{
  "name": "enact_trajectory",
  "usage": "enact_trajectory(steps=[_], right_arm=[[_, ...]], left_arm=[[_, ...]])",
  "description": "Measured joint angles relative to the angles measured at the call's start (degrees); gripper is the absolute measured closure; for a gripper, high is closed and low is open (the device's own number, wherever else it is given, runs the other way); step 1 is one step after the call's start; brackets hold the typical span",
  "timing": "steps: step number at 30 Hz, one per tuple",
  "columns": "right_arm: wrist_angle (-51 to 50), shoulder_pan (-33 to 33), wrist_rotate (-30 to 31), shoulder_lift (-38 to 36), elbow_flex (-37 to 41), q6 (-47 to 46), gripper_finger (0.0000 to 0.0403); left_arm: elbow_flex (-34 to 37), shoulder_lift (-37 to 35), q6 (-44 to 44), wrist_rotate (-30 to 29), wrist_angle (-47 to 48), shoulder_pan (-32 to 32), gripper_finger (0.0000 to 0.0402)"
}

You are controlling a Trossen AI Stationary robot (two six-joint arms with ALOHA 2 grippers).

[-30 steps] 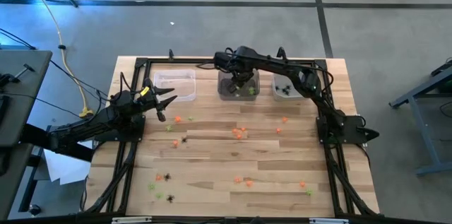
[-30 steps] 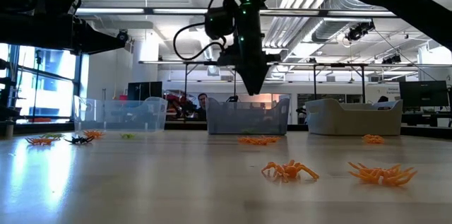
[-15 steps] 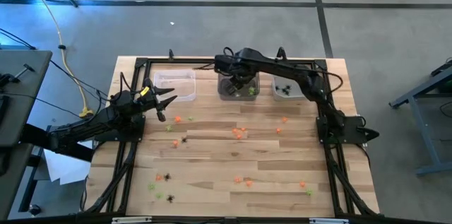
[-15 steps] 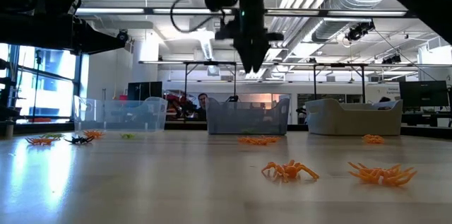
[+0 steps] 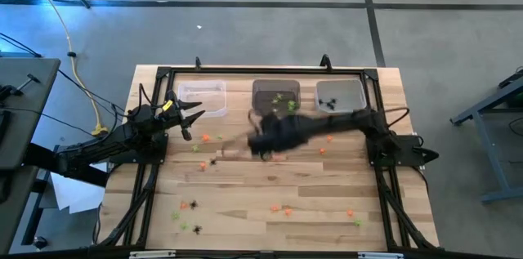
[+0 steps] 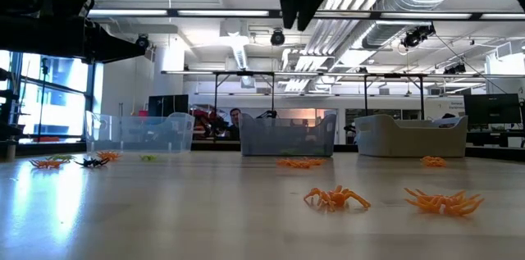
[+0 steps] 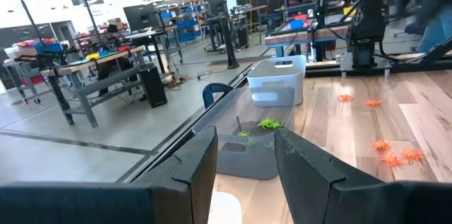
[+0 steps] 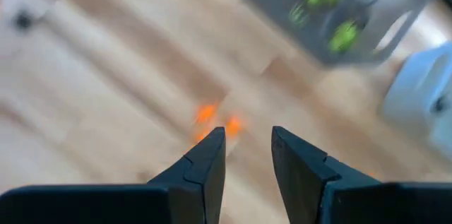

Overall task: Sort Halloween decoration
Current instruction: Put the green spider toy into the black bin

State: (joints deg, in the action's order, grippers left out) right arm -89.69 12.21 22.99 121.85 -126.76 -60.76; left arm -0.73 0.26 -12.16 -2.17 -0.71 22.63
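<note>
Tiny orange trinkets [image 6: 336, 198], lime-green ones [image 5: 280, 98], black spiders [image 5: 194, 204], scattered across tabletop, some in bins

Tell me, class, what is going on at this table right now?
A two-armed robot is sorting tiny Halloween trinkets into three bins. The right gripper, open and empty, is over the middle of the table above some orange trinkets. The middle bin holds green trinkets, the right bin black ones, and the left bin looks empty. The left gripper waits, open, near the left bin. Many trinkets still lie scattered on the table.
</note>
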Motion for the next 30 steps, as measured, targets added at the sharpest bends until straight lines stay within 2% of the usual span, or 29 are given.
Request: enact_trajectory(steps=[10, 18, 21, 27, 30], right_arm=[[3.36, 20.99, -8.36, 0.86, 13.55, -39.20, 0.0293], [4.82, 32.93, -18.09, 0.86, 19.75, -65.90, 0.0293], [5.62, 35.78, -23.52, 0.82, 22.07, -72.18, 0.0293], [4.70, 37.87, -34.74, 0.84, 27.44, -74.91, 0.0293], [4.93, 37.83, -37.12, 0.84, 30.58, -75.48, 0.0293]], left_arm=[[0.00, 0.10, 0.00, 0.00, -0.01, 0.00, 0.0271], [0.00, 0.10, 0.00, 0.00, -0.02, 0.00, 0.0271], [0.00, 0.10, 0.00, 0.00, -0.02, -0.02, 0.0271], [0.00, 0.10, 0.00, 0.00, 0.00, -0.02, 0.0271], [0.00, 0.10, 0.00, 0.00, 0.00, -0.02, 0.0271]])
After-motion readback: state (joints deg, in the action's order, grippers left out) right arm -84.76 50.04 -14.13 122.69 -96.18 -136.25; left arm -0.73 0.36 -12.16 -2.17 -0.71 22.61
